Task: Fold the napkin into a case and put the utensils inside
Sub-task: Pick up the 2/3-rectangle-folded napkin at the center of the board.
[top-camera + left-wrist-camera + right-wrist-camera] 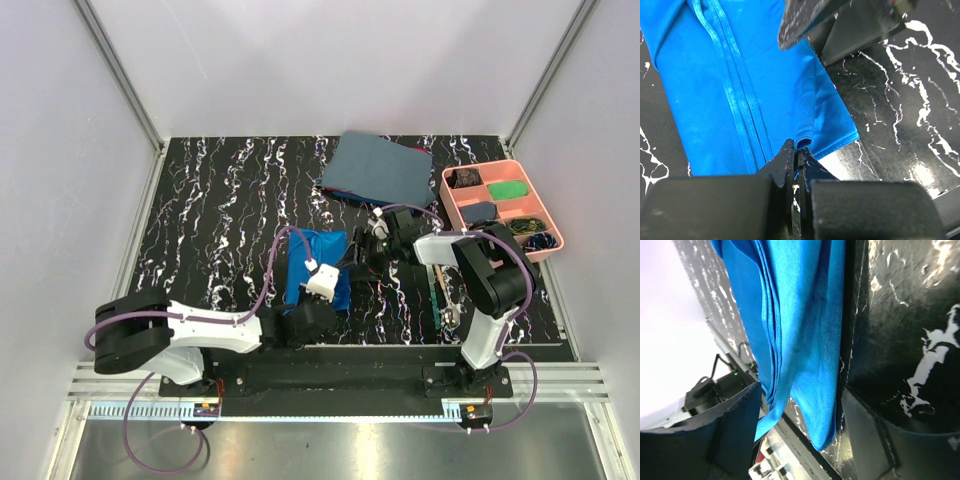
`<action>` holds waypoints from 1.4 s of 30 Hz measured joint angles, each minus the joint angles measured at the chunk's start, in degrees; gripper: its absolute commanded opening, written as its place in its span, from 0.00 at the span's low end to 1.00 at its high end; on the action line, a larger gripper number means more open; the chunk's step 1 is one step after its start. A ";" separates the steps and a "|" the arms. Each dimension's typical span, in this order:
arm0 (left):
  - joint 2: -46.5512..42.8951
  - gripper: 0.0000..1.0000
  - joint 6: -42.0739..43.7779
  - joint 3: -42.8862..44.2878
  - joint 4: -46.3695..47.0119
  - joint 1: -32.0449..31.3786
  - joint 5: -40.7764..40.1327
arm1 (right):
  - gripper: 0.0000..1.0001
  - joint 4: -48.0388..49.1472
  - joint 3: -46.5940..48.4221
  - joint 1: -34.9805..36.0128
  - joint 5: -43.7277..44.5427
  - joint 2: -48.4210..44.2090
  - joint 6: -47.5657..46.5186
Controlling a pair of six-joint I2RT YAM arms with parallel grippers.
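The left gripper was clamped on the near hem of the napkin. The right gripper straddled the napkin's right edge, jaws apart. The utensils lay right of the napkin.

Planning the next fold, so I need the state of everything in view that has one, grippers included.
napkin: folded in layers, lying on the table, one edge pinched.
left gripper: shut on the napkin's edge.
right gripper: open, straddling the napkin.
utensils: lying on the table, outside the napkin.
grey cloth: folded, lying flat.
tray: upright, compartments filled.
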 measured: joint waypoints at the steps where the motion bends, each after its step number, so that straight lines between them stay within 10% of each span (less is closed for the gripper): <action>1: -0.26 0.00 0.00 0.00 0.00 0.00 0.00 | 0.69 1.11 -0.48 0.00 -0.42 0.24 0.55; 9: -0.96 0.00 -0.02 -0.04 0.00 0.00 0.09 | 0.52 8.85 -2.32 0.00 -3.85 3.21 4.63; 17: 0.28 0.56 0.74 -0.15 0.35 0.00 3.48 | 0.36 10.56 -2.43 -0.02 -5.03 5.20 6.10; 27: 10.34 0.69 2.16 5.92 1.22 -0.02 5.70 | 0.18 11.34 -4.17 -0.02 -5.05 1.31 13.40; 33: 14.38 0.64 0.66 9.38 -1.05 -0.07 3.74 | 0.16 13.14 -6.45 -0.02 -4.96 0.59 17.14; 37: 14.73 0.21 -1.84 9.64 -3.54 -0.04 0.83 | 0.25 13.49 -7.08 -0.02 -4.96 0.52 17.99; 42: 14.51 0.04 -3.63 9.55 -5.38 0.57 -0.81 | 0.56 11.45 -6.73 -0.02 -4.04 -0.68 15.74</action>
